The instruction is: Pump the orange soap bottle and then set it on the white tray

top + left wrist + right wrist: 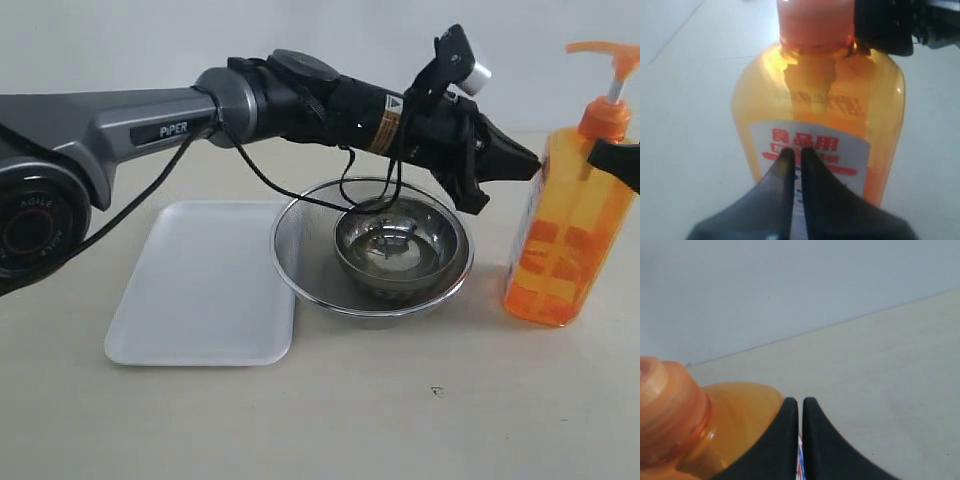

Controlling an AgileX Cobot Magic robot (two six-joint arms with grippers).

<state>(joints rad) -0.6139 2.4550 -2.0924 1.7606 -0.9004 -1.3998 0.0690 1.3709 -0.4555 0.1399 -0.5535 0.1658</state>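
A: Item 1, your left gripper (796,151)?
B: Jaws clenched tip to tip, gripping nothing. The arm reaches across the middle, above the bowls. The tips are at the upper flank of the orange soap bottle (562,235), on its label side. You cannot tell whether they touch it or stop just short.
A: Item 2, your right gripper (800,401)?
B: Likewise pressed closed and empty. It sits at the bottle's shoulder, just beside the orange collar, on the right of the exterior view.
A: Item 3, the bottle itself?
B: Upright on the table (400,410), far right of the exterior view, well apart from the tray. The pump head (605,50) stands raised on its white stem, spout pointing left in that view.
A: Item 4, the white tray (200,290)?
B: Flat on the table, left of centre, its right edge just beside the mesh bowl (300,262).
A: Item 5, that bowl?
B: Round, metal, between tray and bottle, with 1 smaller steel bowl (400,250) seated inside it
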